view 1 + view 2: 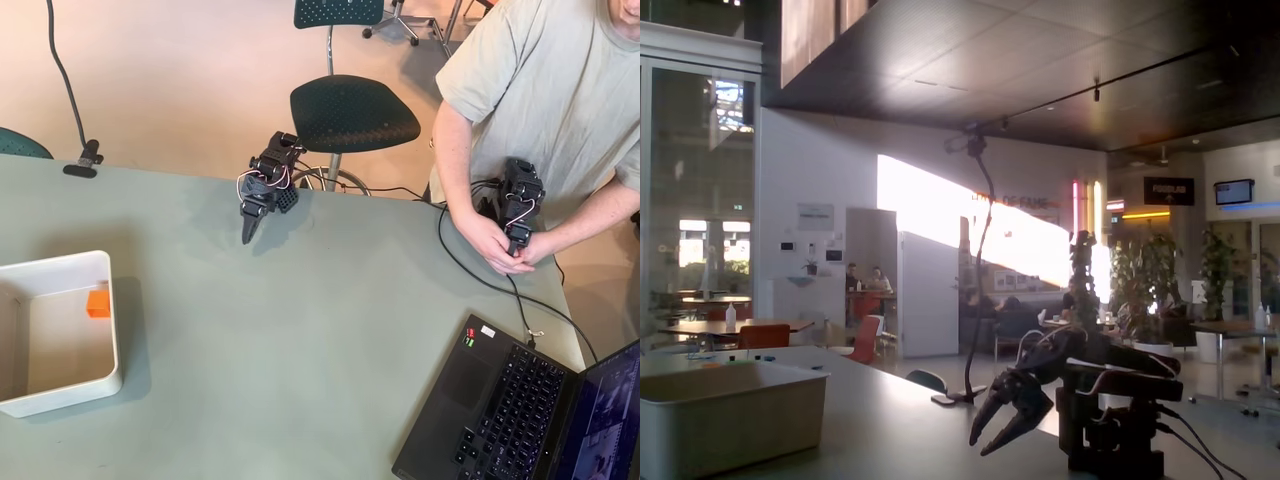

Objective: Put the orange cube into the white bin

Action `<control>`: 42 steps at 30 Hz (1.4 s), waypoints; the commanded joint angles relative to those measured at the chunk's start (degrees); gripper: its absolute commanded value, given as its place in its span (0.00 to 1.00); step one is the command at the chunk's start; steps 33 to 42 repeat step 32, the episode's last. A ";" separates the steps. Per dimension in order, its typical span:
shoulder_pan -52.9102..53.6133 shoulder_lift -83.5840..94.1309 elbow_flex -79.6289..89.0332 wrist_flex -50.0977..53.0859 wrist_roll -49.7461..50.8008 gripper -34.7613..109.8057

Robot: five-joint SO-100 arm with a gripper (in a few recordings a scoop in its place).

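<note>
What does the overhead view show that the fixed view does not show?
The overhead view looks into the white bin and shows the orange cube against its right inner wall, plus a laptop and a person's hands.

The fixed view gives a low side look: the gripper points down above the table, its fingers slightly parted.

Both show the bin and the gripper, well apart.

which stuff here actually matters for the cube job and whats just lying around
Part of the job:
- orange cube, already inside the bin by its right wall in the overhead view
- white bin
- gripper, away from the bin, nothing in it

Just lying about:
- laptop at the table's corner
- black cable across the table
- green chair behind the table
</note>
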 commanded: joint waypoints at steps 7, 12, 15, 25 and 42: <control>0.00 1.93 0.79 0.18 1.41 0.30; 0.00 2.20 1.41 0.09 1.41 0.29; 0.00 2.20 1.41 0.00 1.41 0.25; -0.18 2.20 1.58 0.00 0.88 0.22; -0.44 2.20 1.67 0.00 0.88 0.22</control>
